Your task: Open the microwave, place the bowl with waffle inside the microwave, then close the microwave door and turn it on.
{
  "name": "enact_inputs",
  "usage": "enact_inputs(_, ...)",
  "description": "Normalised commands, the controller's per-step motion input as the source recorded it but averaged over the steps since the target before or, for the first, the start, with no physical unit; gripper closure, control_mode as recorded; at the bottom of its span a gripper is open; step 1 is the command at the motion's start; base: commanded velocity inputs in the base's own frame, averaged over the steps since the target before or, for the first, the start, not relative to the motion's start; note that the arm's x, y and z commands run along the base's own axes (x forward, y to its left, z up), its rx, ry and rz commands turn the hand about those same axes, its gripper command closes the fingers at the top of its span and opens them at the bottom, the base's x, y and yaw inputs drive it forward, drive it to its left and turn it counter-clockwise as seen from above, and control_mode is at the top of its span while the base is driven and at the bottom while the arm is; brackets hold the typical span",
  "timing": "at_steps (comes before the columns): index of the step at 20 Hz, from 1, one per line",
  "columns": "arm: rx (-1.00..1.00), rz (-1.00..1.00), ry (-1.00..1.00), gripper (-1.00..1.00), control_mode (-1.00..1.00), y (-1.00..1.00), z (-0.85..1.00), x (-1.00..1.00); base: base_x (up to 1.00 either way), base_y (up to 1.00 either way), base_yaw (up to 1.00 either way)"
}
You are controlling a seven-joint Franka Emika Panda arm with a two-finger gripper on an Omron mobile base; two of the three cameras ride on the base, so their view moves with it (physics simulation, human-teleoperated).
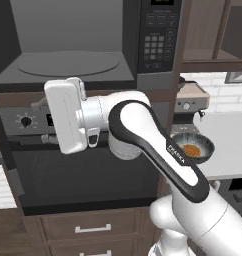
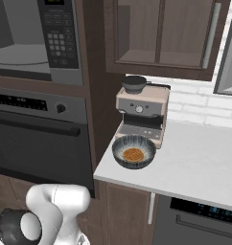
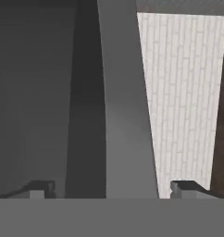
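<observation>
microwave (image 1: 68,65) open, done | bowl (image 2: 133,152) with waffle (image 2: 133,154) on counter (image 2: 194,167), not loaded | gripper (image 3: 107,187) spread wide, empty, by door (image 3: 125,115) | left: load, close, start

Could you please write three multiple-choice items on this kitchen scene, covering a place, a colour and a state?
1. Where is the bowl?
A. inside the microwave
B. on the white counter, in front of the coffee machine
C. in the gripper

2. What colour is the waffle?
A. orange-brown
B. green
C. white

3. What state is the microwave in?
A. door closed
C. door open, turntable bare
B. door open, bowl on the turntable

Key: 1 B, it sits on the counter by the coffee machine; 2 A, it shows orange-brown in the bowl; 3 C, the grey interior and bare turntable show.
</observation>
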Motion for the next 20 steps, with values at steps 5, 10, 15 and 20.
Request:
enact_inputs(5, -0.16, -0.11, -0.02, -1.0, -1.0, -1.0, 0.0, 0.0, 0.0, 0.0, 0.0)
enact_inputs(10, -0.32, -0.06, 0.0, -1.0, -1.0, -1.0, 0.0, 0.0, 0.0, 0.0, 0.0)
enact_inputs(15, -0.42, 0.0, -0.01, -1.0, -1.0, -1.0, 0.0, 0.0, 0.0, 0.0, 0.0)
enact_inputs(20, -0.41, 0.0, -0.01, -1.0, -1.0, -1.0, -0.07, 0.0, 0.0, 0.0, 0.0)
